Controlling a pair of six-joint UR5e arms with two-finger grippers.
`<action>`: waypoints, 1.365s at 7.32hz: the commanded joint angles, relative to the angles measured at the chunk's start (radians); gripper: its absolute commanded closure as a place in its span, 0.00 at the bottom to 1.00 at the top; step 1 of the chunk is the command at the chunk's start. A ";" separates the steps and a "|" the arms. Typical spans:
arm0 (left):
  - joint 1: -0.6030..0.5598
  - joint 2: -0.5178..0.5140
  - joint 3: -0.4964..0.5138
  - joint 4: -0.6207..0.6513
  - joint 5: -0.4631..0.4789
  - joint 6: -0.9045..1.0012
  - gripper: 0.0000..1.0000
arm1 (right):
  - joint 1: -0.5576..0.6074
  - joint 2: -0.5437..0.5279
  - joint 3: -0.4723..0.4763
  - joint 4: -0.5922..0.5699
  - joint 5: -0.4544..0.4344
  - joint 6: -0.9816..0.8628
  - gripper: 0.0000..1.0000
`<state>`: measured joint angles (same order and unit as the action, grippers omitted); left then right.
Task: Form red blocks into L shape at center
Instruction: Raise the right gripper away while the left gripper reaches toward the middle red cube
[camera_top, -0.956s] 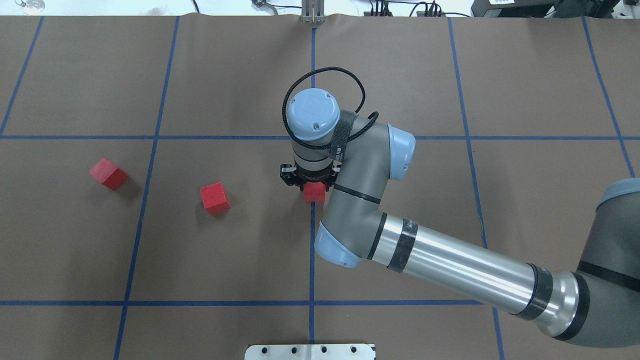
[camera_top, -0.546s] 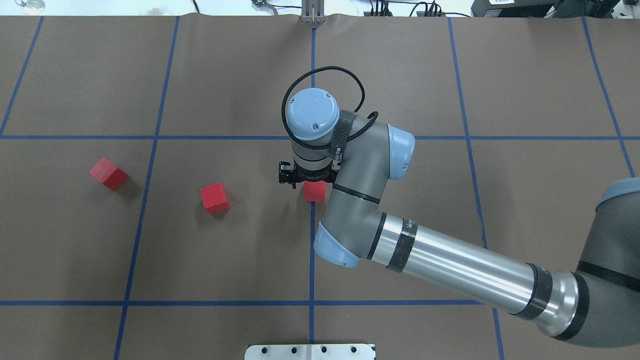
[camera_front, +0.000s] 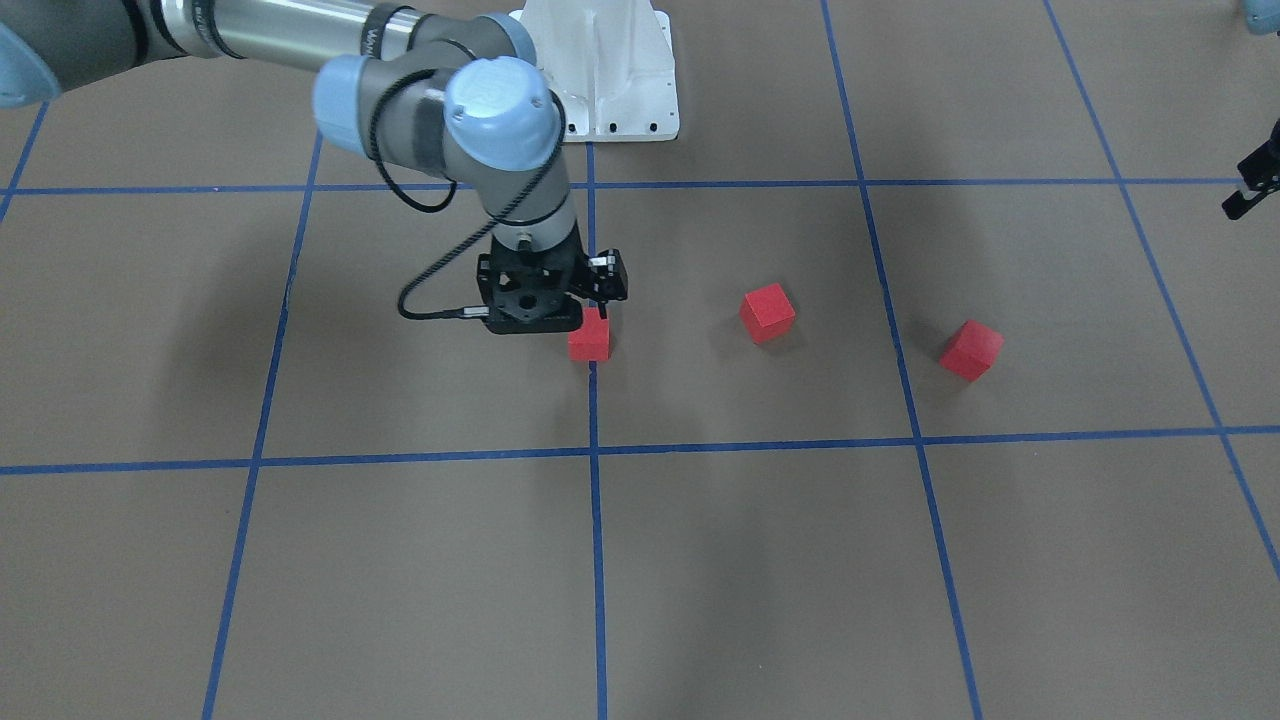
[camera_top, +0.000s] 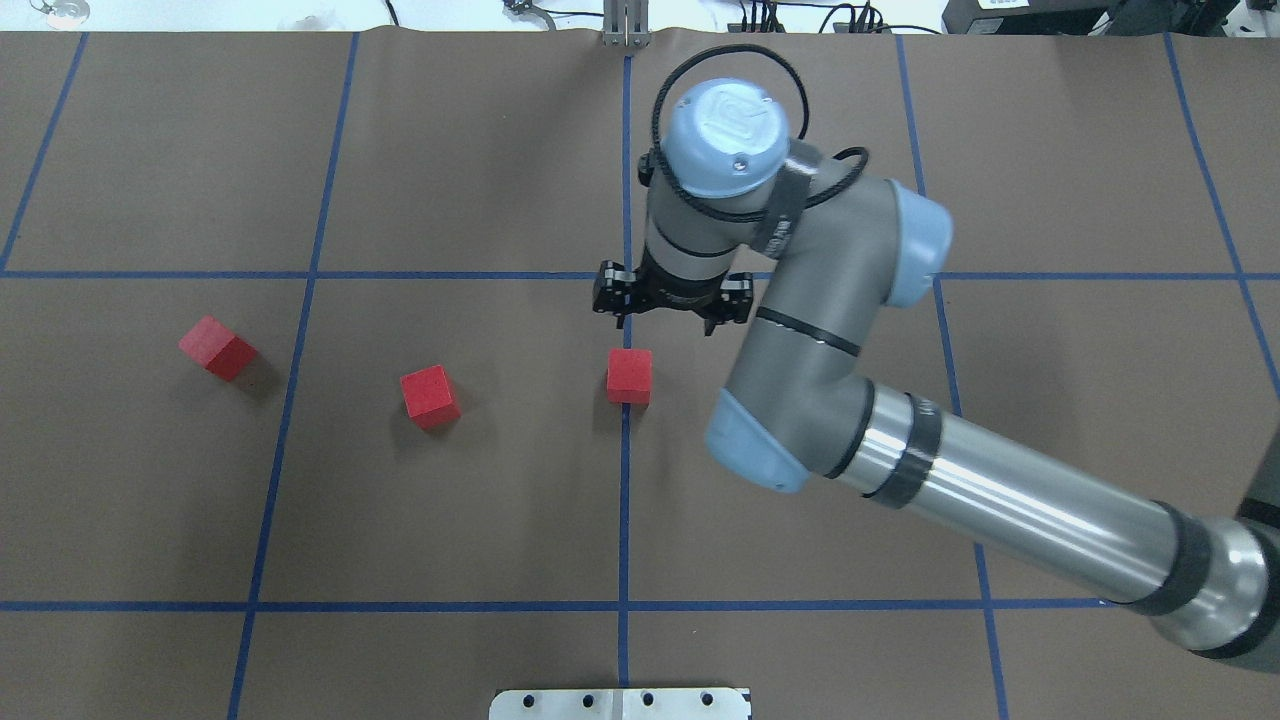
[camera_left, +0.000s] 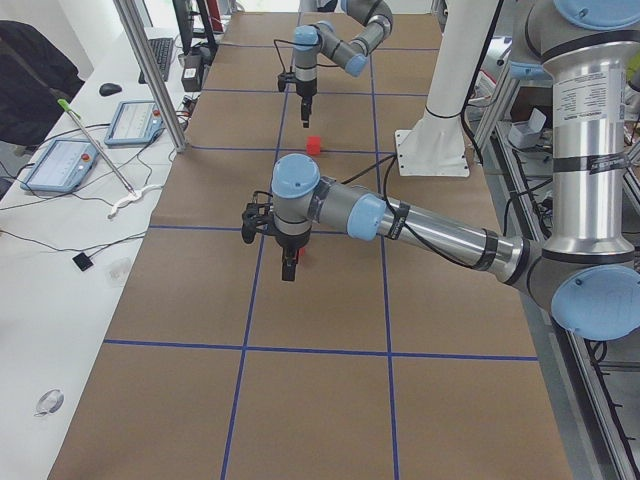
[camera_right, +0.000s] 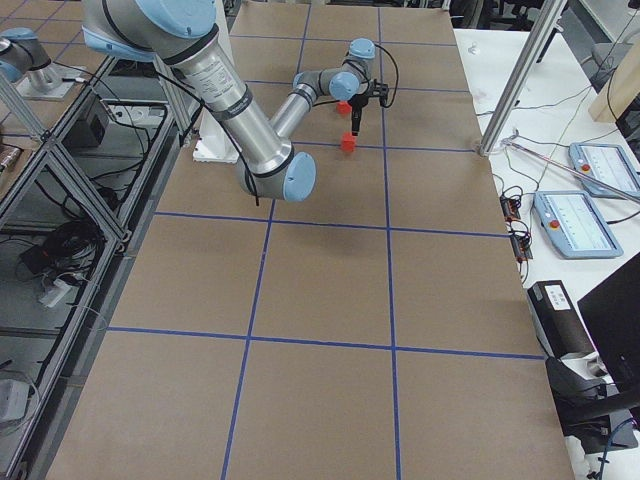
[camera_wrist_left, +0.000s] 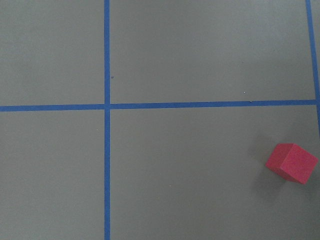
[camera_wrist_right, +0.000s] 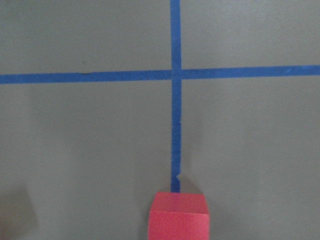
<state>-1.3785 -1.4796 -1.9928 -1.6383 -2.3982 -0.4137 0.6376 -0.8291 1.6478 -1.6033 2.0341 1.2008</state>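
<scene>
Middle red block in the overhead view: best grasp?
Come straight down on the middle red block and pinch two opposite side faces. It sits flat, twisted slightly off the blue grid lines, so yaw the jaws to match. Nothing touches its sides.

A white metal base (camera_top: 620, 703) sits on the brown worktop (camera_top: 460, 160), well behind the right end effector (camera_top: 668, 312). Far past it, two flat screens (camera_left: 60, 165) and some wires (camera_left: 130, 200) lie on a white side table (camera_left: 40, 300).
</scene>
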 joint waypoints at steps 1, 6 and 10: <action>0.215 -0.092 -0.043 -0.093 0.010 -0.393 0.00 | 0.103 -0.259 0.245 -0.017 0.044 -0.004 0.00; 0.626 -0.335 -0.023 -0.074 0.270 -0.852 0.00 | 0.272 -0.502 0.303 -0.004 0.092 -0.300 0.00; 0.709 -0.493 0.049 0.138 0.350 -0.919 0.00 | 0.332 -0.553 0.300 -0.004 0.149 -0.391 0.00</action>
<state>-0.6971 -1.9527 -1.9574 -1.5232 -2.0990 -1.3010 0.9660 -1.3775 1.9488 -1.6076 2.1800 0.8179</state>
